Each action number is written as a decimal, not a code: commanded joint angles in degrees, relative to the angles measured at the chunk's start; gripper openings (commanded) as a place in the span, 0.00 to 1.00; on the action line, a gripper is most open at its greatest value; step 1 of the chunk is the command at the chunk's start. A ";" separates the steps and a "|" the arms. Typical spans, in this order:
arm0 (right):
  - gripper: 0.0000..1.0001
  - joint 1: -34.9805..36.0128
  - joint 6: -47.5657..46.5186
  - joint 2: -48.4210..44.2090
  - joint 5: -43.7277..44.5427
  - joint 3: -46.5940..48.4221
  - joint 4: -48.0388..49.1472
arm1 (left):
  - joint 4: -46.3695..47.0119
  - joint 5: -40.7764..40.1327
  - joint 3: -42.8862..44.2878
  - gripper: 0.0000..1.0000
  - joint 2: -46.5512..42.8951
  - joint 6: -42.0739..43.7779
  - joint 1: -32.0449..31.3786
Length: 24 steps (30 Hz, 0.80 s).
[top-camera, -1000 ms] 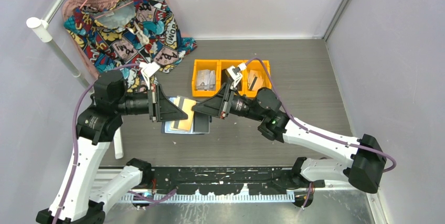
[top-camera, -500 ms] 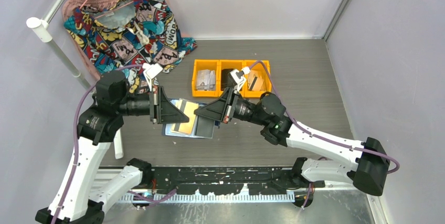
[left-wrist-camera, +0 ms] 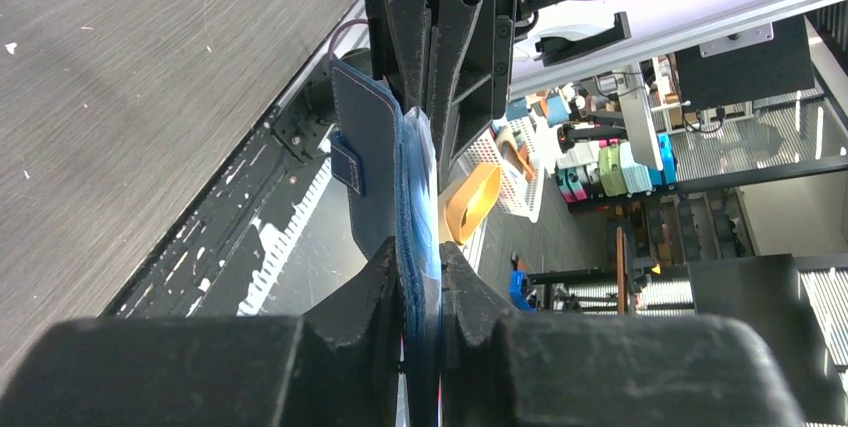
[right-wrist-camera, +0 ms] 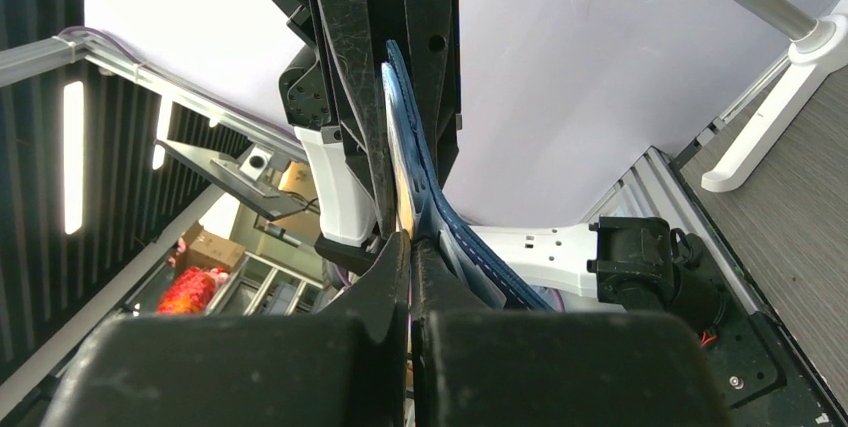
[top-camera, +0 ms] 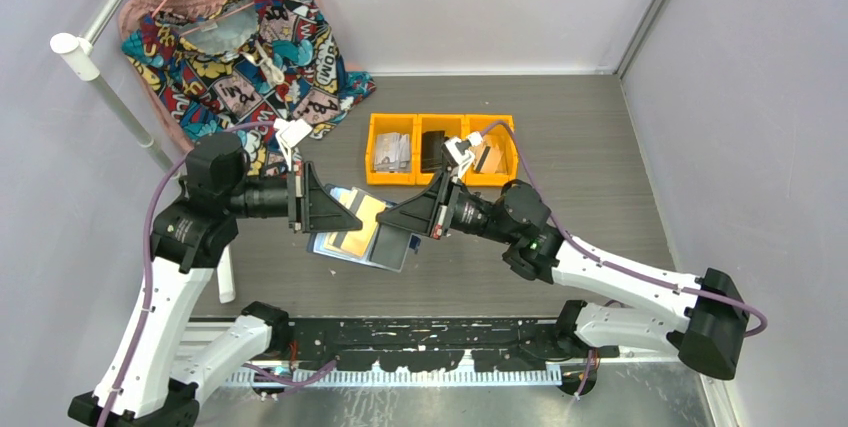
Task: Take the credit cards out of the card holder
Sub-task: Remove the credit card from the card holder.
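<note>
Both arms hold the navy card holder (top-camera: 392,250) open in the air over the table's middle. My left gripper (top-camera: 352,219) is shut on its left half; in the left wrist view the jaws (left-wrist-camera: 420,252) pinch the blue edge and the snap-tab flap (left-wrist-camera: 365,137) hangs beyond. My right gripper (top-camera: 382,220) comes in from the right, shut on the edge of an orange credit card (top-camera: 350,243) in the lighter blue pockets. In the right wrist view the jaws (right-wrist-camera: 411,239) are pressed together around an orange sliver (right-wrist-camera: 405,215), with the card holder (right-wrist-camera: 480,252) beside them.
Three yellow bins (top-camera: 440,125) with dark and grey items stand just behind the grippers. A colourful garment (top-camera: 250,47) on a hanger lies at the back left by a white pole (top-camera: 100,77). Grey walls close in the sides and back.
The right gripper has closed on the card's edge. The right gripper and the card holder shifted slightly toward the near side, and the dark flap hangs lower.
</note>
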 commanded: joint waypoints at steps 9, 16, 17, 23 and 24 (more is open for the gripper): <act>0.01 -2.82 -2.68 -6.40 1.13 -1.71 -6.87 | 3.41 1.83 4.34 0.11 -1.61 0.83 1.60; 0.11 -2.33 0.25 -1.39 -0.69 0.68 -2.80 | 3.88 0.62 4.25 0.02 -1.65 0.80 1.60; 0.15 -2.13 0.68 -0.43 -0.89 0.90 -2.07 | 3.89 0.54 4.25 0.00 -1.58 0.73 1.58; 0.37 -0.99 2.25 2.75 -1.28 2.90 2.70 | 0.11 -4.17 5.35 0.00 -1.48 3.64 1.60; 0.38 -0.87 2.67 3.08 -1.19 2.87 3.62 | -0.79 -5.57 5.63 0.00 -1.35 5.02 1.56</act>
